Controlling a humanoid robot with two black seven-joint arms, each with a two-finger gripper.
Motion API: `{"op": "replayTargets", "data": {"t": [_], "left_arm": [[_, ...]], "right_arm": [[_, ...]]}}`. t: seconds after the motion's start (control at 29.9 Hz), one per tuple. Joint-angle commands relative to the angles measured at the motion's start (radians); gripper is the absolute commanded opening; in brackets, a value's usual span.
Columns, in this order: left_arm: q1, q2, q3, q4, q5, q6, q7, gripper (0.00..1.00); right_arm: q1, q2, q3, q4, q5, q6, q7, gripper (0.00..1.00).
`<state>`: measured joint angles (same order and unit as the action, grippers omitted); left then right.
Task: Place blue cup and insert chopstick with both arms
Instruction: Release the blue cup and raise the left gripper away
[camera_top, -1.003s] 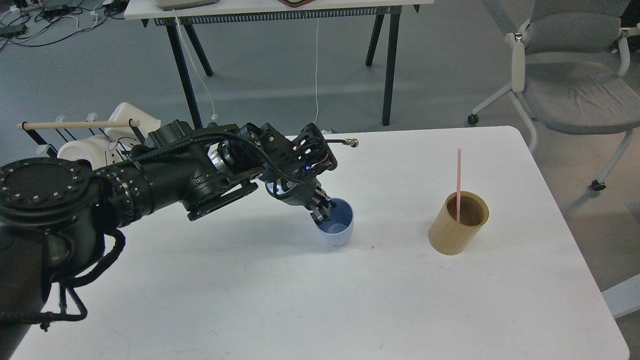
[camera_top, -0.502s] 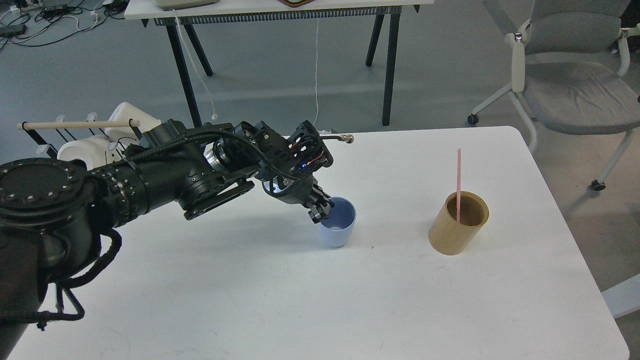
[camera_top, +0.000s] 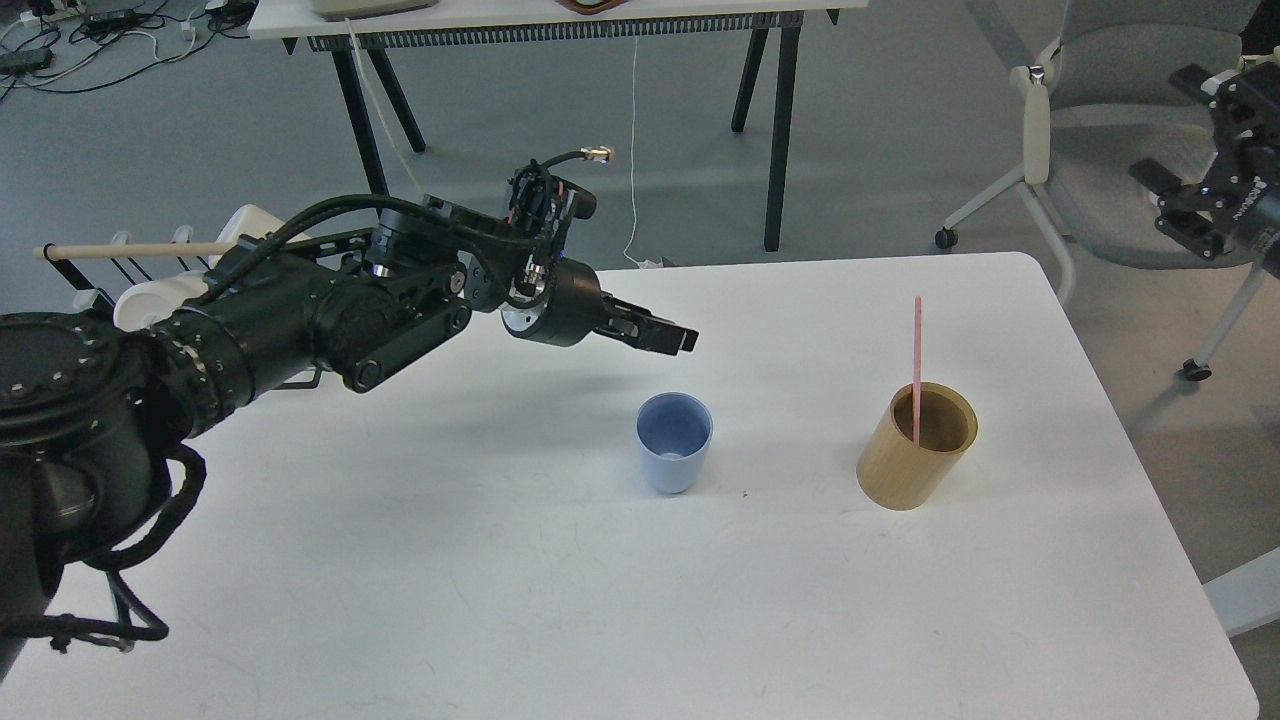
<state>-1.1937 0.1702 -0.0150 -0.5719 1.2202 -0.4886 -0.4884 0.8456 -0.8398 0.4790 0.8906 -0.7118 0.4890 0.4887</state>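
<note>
White table (camera_top: 500, 600) carries the blue cup (camera_top: 674, 442) upright at centre, left gripper (camera_top: 672, 338) at its 12 o'clock, empty, jaw state indeterminate; right gripper (camera_top: 1180, 205) likewise unclear; pink chopstick (camera_top: 916, 365) in wooden cup (camera_top: 916, 445) risks tipping it on extraction.

The cup (camera_top: 675, 442) stands on the counter (camera_top: 600, 600) below the left gripper (camera_top: 668, 336); the chopstick (camera_top: 916, 365) stands in the wooden holder (camera_top: 915, 445), right of it.
</note>
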Motion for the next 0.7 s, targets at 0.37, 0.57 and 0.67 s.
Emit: {"op": "replayTargets", "data": {"t": [0.37, 0.57, 0.67], "left_arm": [[0.216, 0.1, -0.336, -0.011, -0.49, 0.0, 0.0, 0.99], [0.232, 0.089, -0.338, -0.011, -0.49, 0.0, 0.0, 0.99], [0.235, 0.088, -0.338, -0.011, -0.49, 0.0, 0.0, 0.99]], "right_arm": [[-0.049, -0.019, -0.117, 0.28, -0.71, -0.461, 0.0, 0.95], [-0.065, -0.004, -0.157, 0.266, -0.752, -0.475, 0.0, 0.9], [-0.069, 0.024, -0.158, 0.226, -0.753, -0.477, 0.0, 0.84]]}}
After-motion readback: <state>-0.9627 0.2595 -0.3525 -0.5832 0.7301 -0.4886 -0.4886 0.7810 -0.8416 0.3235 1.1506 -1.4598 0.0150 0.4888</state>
